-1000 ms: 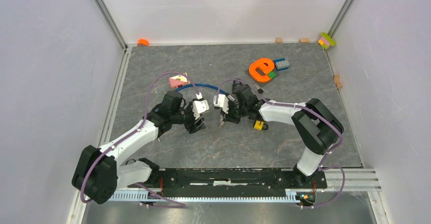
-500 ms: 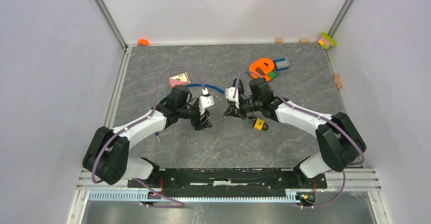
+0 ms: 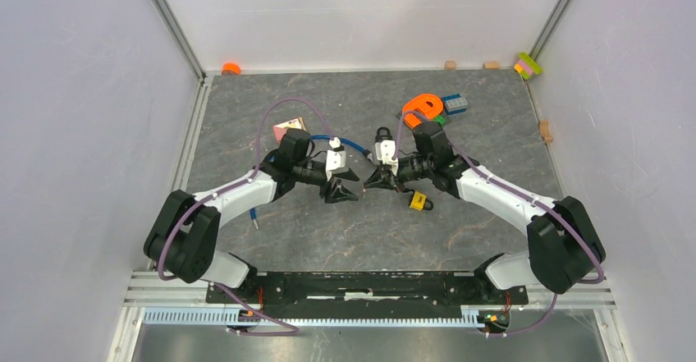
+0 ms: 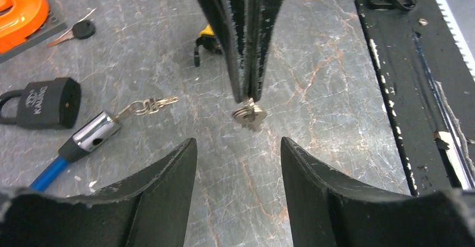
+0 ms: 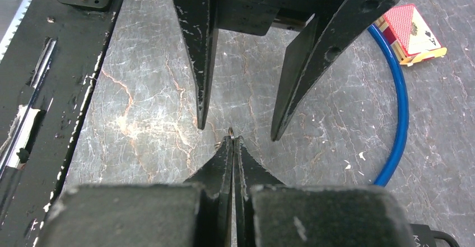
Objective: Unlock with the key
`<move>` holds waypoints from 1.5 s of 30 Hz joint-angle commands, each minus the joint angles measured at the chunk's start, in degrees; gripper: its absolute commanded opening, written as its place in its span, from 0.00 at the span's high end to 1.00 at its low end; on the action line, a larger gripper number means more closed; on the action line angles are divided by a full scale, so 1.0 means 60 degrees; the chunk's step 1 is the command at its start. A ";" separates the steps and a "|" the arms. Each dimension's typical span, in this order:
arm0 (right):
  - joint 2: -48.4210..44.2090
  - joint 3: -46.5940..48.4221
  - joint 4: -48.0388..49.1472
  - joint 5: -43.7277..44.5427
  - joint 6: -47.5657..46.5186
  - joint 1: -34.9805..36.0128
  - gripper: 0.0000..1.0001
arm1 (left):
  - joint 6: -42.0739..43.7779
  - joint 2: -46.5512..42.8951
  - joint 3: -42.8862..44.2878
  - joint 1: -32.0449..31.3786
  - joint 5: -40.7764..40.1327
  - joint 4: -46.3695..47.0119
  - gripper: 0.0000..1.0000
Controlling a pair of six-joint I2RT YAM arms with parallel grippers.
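Two white-and-black arms reach inward from the near edge, elbows bent outward and wrists held low. Their tips face each other, almost nose to nose. The left gripper [image 3: 348, 193] has its jaws spread, with nothing between them. The right gripper [image 3: 368, 183] is pressed closed, pinching a small key [image 4: 250, 114] at its tips.

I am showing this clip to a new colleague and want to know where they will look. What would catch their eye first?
The two grippers meet nose to nose at mid-table. The right gripper is shut on a small key, and the left gripper stands open just in front of it. Next comes the black padlock, lying at the left of the left wrist view. Beside it is a blue cable lock with keys at its chrome end.
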 commanded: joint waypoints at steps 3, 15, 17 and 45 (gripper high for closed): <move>-0.0355 0.0085 -0.0080 -0.0461 -0.0094 -0.0080 1.00 | 0.0698 0.0288 0.0205 -0.0350 0.0733 0.0629 0.41; -0.0514 -0.0047 -0.0013 -0.0432 0.0019 -0.0175 1.00 | 0.0477 0.0641 0.0192 -0.0608 0.0478 0.1057 0.72; -0.0538 -0.0075 -0.0025 -0.0420 0.0018 -0.0200 1.00 | 0.0498 0.0630 0.0162 -0.0601 0.0438 0.1057 0.75; -0.0588 -0.0208 0.0011 -0.0344 0.0053 -0.0243 1.00 | -0.0417 0.1009 0.0249 -0.0628 0.0245 0.1718 0.79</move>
